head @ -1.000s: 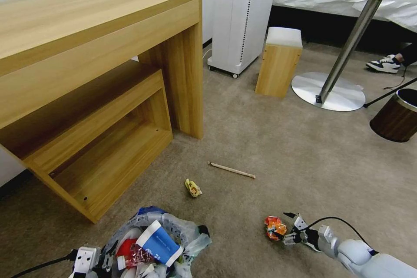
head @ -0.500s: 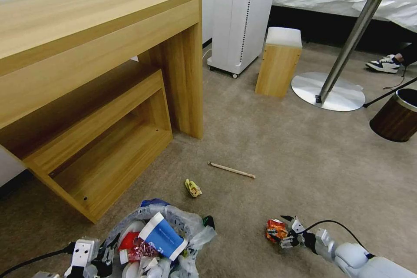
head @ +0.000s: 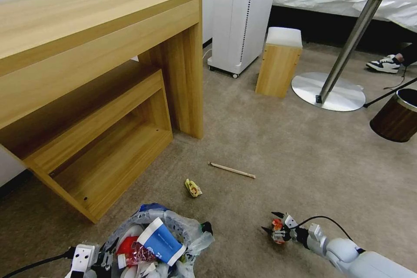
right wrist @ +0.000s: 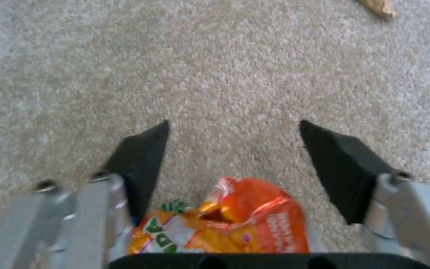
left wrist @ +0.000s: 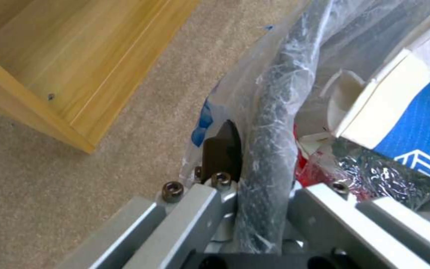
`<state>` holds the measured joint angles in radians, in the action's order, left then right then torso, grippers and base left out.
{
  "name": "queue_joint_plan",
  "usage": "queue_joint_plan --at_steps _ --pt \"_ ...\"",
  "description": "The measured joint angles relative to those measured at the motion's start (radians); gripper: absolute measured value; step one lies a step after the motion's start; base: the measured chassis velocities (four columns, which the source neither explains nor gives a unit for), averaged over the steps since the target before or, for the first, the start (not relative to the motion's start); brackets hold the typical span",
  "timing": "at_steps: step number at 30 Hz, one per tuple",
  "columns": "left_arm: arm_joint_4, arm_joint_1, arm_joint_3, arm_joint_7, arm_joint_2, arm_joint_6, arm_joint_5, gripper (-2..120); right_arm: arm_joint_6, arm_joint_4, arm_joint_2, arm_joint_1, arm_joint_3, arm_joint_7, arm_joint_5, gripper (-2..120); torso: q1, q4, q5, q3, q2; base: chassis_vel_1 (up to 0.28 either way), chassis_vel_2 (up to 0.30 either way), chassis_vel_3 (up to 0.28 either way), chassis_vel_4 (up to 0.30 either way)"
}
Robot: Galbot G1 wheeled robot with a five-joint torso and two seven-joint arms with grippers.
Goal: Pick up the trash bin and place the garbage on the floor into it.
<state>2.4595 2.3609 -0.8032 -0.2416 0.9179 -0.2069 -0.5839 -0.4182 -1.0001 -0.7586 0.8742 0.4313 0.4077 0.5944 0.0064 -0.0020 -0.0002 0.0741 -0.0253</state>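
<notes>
Orange and crinkled, a snack wrapper (right wrist: 230, 220) lies on the beige carpet floor (head: 304, 160) right between the spread fingers (right wrist: 140, 157) of the right gripper (head: 273, 227); the black tips reach past it on both sides and are not closed on it. In the head view this gripper sits low at the bottom right, with the wrapper (head: 276, 225) tucked in its opening.

At the bottom left, the left gripper (head: 102, 260) is clamped on the rim of the trash bin (head: 173, 221). The wrist view shows the dark rim (left wrist: 270, 149), wrapped in its clear bag, running between the two fingers (left wrist: 222, 149), one outside the bin and one inside. The bin already holds litter (a blue-and-white carton (head: 160, 241) on top, red and shiny foil pieces beside it).

Still loose on the carpet are a small yellow scrap (head: 193, 187) just ahead of the bin and a thin wooden stick (head: 231, 170) a little farther on, lying flat. A wooden desk (head: 100, 52) stands to the left, and a brown bin with a metal rim (head: 397, 115) stands well apart at the right edge.
</notes>
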Motion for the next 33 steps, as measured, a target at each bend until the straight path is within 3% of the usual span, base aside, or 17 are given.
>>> queue_joint_plan --at_steps 5,10,12,17,20,33 --pt "-0.007 -0.003 0.001 0.0 -0.005 0.001 0.001 0 -0.029 0.013 0.006 0.002 0.004 -0.013 0.001 46 0.0 -0.0001 0.0002 0.0 0.0 0.0 0.0 0.0 0.0" --pt "-0.012 -0.006 0.002 0.0 -0.013 0.001 -0.001 0 -0.046 0.015 0.008 0.007 -0.001 -0.01 -0.002 58 0.0 -0.0001 0.0004 0.0 0.0 0.0 0.0 0.0 0.0" --pt "-0.015 -0.006 0.001 -0.001 -0.02 0.001 -0.004 0 -0.055 0.013 0.014 0.013 -0.005 -0.01 -0.001 71 0.0 -0.0001 0.0002 0.0 0.0 0.0 0.0 0.0 0.0" --pt "-0.019 -0.006 -0.002 -0.003 -0.026 0.001 -0.007 0 -0.065 0.016 0.017 0.021 -0.015 -0.008 -0.003 83 0.0 -0.0001 0.0004 0.0 0.0 0.0 0.0 0.0 0.0" --pt "-0.019 -0.006 -0.004 -0.011 -0.034 0.001 -0.015 0 -0.065 0.01 0.023 0.032 -0.023 -0.008 -0.01 97 0.0 -0.0001 0.0002 0.0 0.0 0.0 0.0 0.0 0.0" --pt "-0.014 0.009 -0.022 -0.019 -0.054 -0.001 -0.029 0 -0.06 0.018 0.019 0.095 -0.073 -0.013 -0.026 100 0.0 -0.0002 0.0 0.0 0.0 0.0 0.0 0.0 0.0"
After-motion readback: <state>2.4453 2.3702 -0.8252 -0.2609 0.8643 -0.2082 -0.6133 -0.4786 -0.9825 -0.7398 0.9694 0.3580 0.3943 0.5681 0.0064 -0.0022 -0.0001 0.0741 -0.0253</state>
